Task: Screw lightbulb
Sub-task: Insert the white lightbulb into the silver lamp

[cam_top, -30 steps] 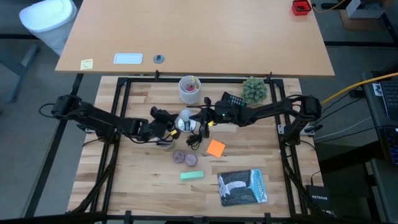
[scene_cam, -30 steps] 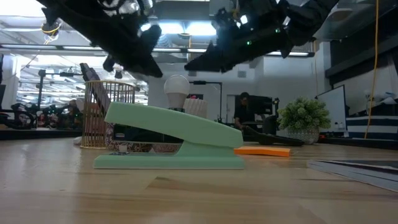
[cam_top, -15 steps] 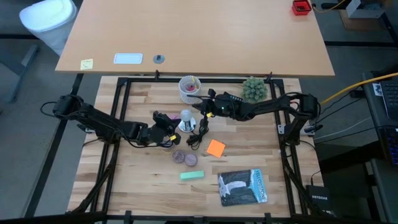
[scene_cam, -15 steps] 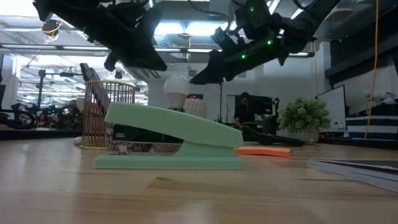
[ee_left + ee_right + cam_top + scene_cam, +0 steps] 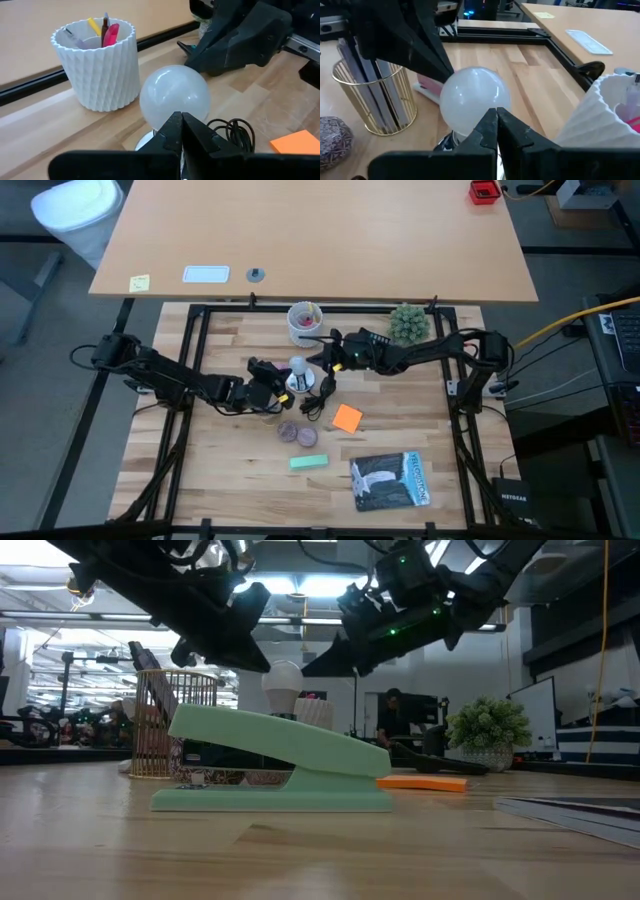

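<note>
The white lightbulb [image 5: 297, 365] stands upright with its base in the round silvery socket disc [image 5: 297, 385] at the table's middle. It also shows in the low view [image 5: 283, 688]. My left gripper [image 5: 276, 381] is shut and points at the bulb from the table's left, its tips right in front of the bulb [image 5: 174, 95]. My right gripper [image 5: 316, 362] is shut and points at the bulb [image 5: 472, 97] from the table's right. In the low view the two tips stand on either side of the bulb's top. My left gripper [image 5: 180, 118] has its shut fingertips right at the lower side of the bulb; I cannot tell whether they touch it. My right gripper [image 5: 496, 112] has its shut fingertips right at the bulb's lower side from the opposite side; I cannot tell whether they touch.
A white cup of pens [image 5: 304, 322] stands just beyond the bulb, and a gold wire holder [image 5: 375, 100] near my left gripper. The black cord [image 5: 318, 396], orange notes [image 5: 347, 418], two round stones [image 5: 297, 434], a green stapler [image 5: 309, 462], a book [image 5: 389, 480] and a plant [image 5: 408, 323] lie around.
My right gripper has shifted a little toward the table's far edge, and its tip has dipped beside the bulb. My left gripper has edged toward the bulb. The bulb has stayed upright in the socket.
</note>
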You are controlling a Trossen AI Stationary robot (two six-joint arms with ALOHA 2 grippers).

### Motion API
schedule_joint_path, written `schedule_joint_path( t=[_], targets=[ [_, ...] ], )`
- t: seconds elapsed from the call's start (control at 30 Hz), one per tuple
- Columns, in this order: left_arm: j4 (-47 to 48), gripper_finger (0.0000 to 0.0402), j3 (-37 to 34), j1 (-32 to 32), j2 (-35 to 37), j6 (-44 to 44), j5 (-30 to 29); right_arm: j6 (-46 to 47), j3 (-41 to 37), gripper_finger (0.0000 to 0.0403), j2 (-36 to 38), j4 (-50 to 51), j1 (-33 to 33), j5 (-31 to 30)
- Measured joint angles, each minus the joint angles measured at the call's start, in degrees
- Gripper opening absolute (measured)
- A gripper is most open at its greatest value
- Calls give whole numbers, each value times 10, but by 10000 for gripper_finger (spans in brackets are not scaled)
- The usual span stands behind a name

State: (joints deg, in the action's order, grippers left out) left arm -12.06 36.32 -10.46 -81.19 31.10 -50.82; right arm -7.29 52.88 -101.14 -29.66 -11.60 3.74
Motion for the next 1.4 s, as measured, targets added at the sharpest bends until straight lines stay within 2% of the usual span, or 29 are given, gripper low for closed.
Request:
schedule_joint_path(
  t=[0.4, 0.63, 0.8, 0.97, 1.17, 1.3, 1.4],
  targets=[
    [29, 1, 0, 23, 1, 12, -8, 10, 0, 7, 1, 12, 30, 30],
    [27, 1, 0, 51, 0, 3, 1, 10, 0, 7, 0, 6, 56, 27],
    [26, 1, 0, 54, 7, -25, -2, -7, 0, 7, 5, -5, 65, -15],
    [25, 1, 0, 45, 46, -57, -7, -28, 0, 7, 33, -3, 63, -61],
    [23, 1, 0, 16, 85, -55, -8, -95, 0, 7, 61, -4, 58, -143],
    [24, 1, 0, -8, 79, -41, -1, -91, 0, 7, 55, -1, 33, -144],
    [25, 1, 0, -19, 66, -28, 13, -61, 0, 7, 42, 10, 12, -114]
  ],
)
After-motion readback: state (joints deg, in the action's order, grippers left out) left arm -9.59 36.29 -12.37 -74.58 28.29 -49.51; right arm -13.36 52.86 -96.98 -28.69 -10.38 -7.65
